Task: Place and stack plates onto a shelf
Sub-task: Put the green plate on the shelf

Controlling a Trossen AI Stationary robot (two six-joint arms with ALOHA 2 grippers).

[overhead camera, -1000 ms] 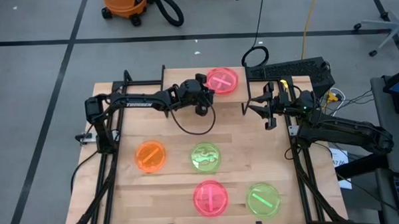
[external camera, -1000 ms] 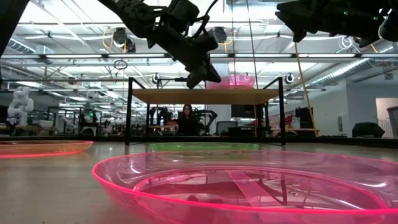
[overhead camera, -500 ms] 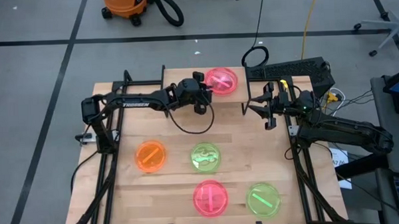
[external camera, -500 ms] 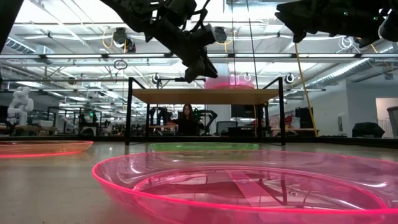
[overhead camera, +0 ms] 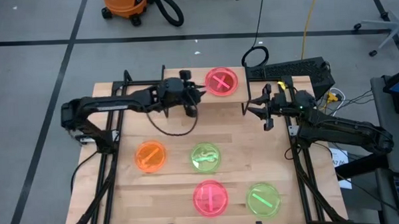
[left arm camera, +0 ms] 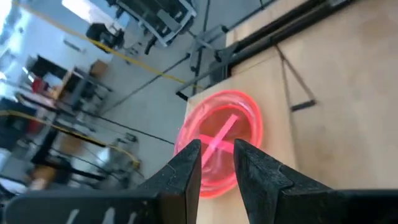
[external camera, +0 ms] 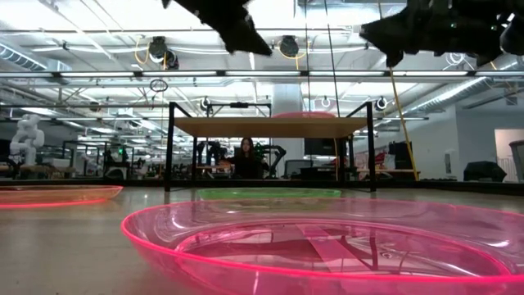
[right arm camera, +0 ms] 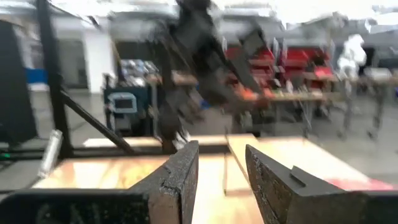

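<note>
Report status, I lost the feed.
Left gripper open, beside pink plate on shelf. Right gripper open, waiting. Four plates on table.

— What do you get from overhead?
— Your high camera looks straight down on the whole table (overhead camera: 174,136), arms entering from nine and three o'clock. The pink plate (overhead camera: 221,80) on the shelf (overhead camera: 178,78) sits at twelve.

— And the low one?
— It sits at tabletop height, very near a pink plate (external camera: 327,246), facing level across to the shelf (external camera: 270,126) and room.

— The wrists?
— Your left wrist camera looks past its fingers (left arm camera: 186,171) down on the shelf plate (left arm camera: 221,140), shared with overhead. The right wrist one faces level across the table.
</note>
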